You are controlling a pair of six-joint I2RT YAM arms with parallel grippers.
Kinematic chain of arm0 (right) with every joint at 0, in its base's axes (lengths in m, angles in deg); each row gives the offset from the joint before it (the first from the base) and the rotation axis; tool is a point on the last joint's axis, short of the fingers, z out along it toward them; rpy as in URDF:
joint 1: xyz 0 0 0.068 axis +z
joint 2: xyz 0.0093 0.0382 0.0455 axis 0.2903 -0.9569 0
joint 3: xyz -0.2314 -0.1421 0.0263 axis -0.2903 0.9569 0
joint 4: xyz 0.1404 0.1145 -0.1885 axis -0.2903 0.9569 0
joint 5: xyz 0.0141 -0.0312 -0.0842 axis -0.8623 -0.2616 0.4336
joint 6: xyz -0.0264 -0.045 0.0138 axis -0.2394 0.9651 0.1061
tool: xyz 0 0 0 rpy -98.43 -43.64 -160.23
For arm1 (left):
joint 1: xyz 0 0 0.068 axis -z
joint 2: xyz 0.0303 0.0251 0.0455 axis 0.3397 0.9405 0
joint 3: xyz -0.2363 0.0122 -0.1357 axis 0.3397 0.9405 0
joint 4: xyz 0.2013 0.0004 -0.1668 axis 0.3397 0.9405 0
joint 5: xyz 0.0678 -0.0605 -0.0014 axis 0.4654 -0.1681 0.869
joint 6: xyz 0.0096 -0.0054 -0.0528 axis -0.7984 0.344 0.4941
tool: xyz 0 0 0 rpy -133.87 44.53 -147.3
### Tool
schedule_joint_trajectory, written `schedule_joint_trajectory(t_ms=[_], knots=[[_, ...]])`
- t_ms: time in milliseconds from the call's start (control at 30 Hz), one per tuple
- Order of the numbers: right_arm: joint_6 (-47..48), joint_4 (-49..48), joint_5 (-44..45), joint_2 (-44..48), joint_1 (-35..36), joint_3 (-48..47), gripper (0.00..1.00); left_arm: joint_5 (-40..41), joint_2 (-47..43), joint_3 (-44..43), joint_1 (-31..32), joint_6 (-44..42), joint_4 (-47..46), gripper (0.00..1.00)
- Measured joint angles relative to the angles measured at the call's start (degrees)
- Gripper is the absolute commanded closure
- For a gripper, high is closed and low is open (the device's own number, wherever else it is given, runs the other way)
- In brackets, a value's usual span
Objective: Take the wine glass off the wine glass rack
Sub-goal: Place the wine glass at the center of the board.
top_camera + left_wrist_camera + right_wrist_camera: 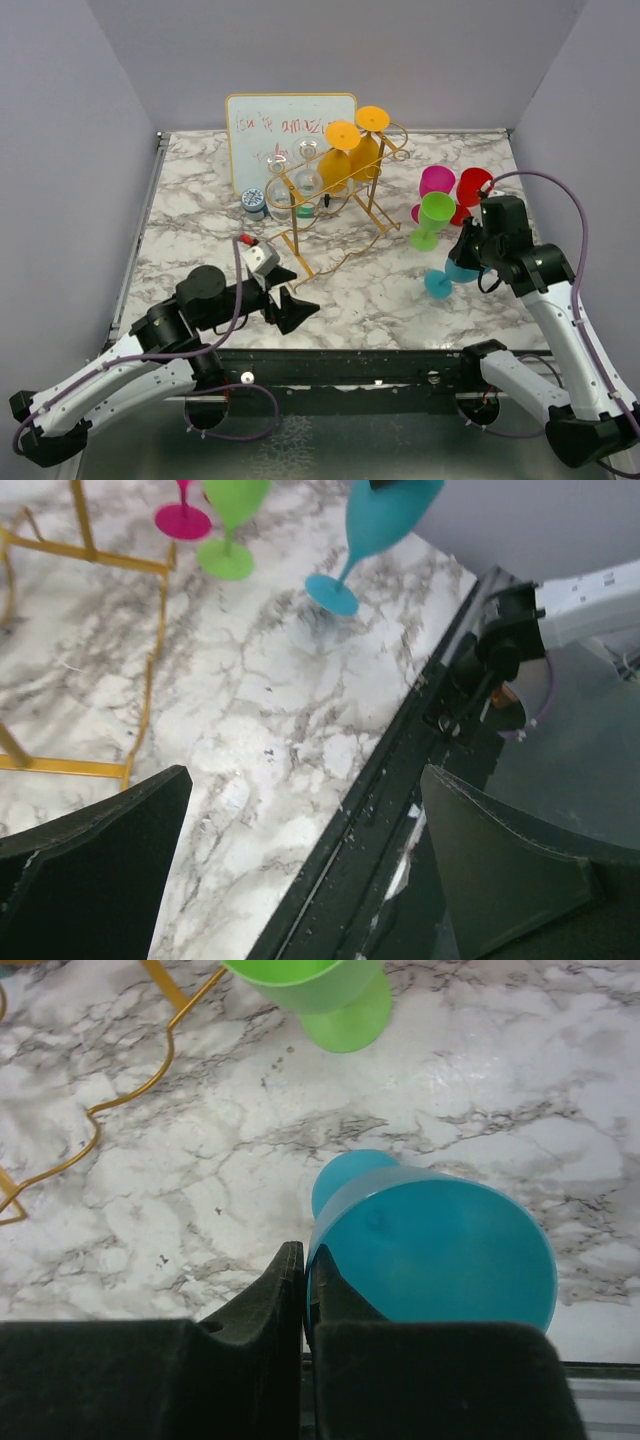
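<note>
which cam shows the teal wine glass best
Left wrist: the teal wine glass appears side-on, bowl, stem and foot. Top external shows it small, partly behind the right hand. Right wrist looks down into the bowl, rim pinched by that hand.

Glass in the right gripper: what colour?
The glass is teal blue; right wrist view shows it best.

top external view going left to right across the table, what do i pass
blue-and-white jar → clear glasses → orange glasses → green glass → red glass
</note>
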Motion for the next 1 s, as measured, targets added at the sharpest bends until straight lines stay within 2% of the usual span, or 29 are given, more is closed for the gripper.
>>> schedule_joint_trajectory(t_ms=[200,433,767,1000], knots=[[-2.62,-0.72,9.99,-0.52,0.02,0.20,0.99,9.84,-11.39,2.95,0.00,-0.37,0.22,0.01],[-4.46,-5.20,18.10,-4.79,0.00,-0.39,0.99,16.26,-20.11,8.74,0.00,0.42,1.51,0.01],[-4.52,-10.69,20.98,-20.28,-0.22,-5.79,0.99,19.89,-20.22,8.87,0.00,0.74,3.08,0.01],[-3.61,-12.70,21.03,-22.69,-3.63,-8.04,0.99,19.89,-16.70,8.87,0.00,1.25,3.37,0.01]])
